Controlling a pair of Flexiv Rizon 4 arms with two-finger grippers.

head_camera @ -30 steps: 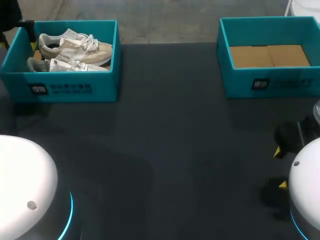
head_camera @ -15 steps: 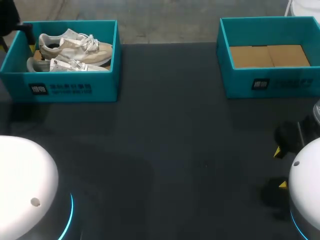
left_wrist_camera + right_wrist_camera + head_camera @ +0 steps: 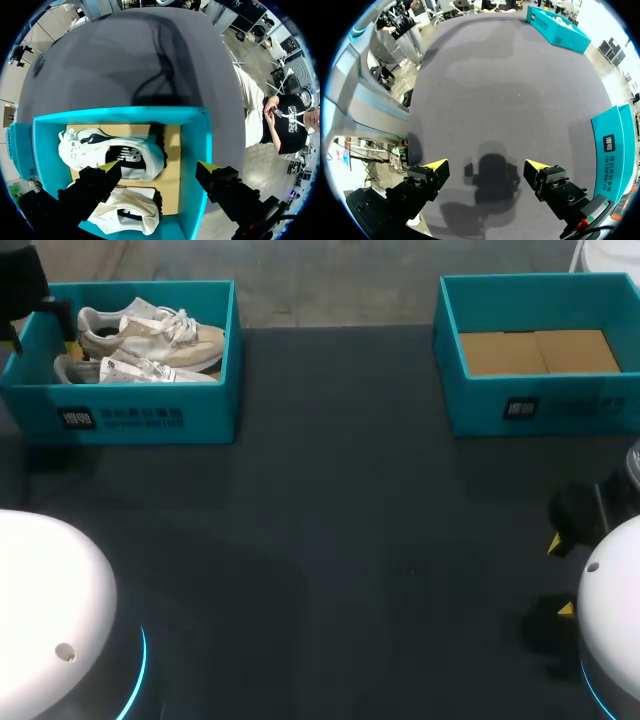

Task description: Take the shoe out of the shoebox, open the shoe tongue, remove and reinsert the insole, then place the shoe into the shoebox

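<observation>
A teal shoebox point(image 3: 150, 415) at the table's far left holds two pale beige-and-white shoes, one point(image 3: 150, 332) behind the other point(image 3: 130, 370). My left arm point(image 3: 22, 285) shows as a dark shape over the box's far left corner. In the left wrist view my left gripper point(image 3: 160, 167) hangs open above the shoebox point(image 3: 202, 145). One fingertip is over a white shoe point(image 3: 110, 152), the other over the box's rim, and the second shoe point(image 3: 127, 210) lies under the gripper. My right gripper point(image 3: 560, 577) is open low at the right edge, above bare table point(image 3: 486, 165).
A second teal shoebox point(image 3: 480, 405) with a bare cardboard floor stands at the far right; its wall point(image 3: 615, 150) shows beside the right gripper. The dark table point(image 3: 330, 540) stretches between the boxes. White arm housings point(image 3: 50, 610) fill the near corners.
The left arm has shifted slightly over the far left corner of the shoebox. The shoes, both boxes and the right arm are as before.
</observation>
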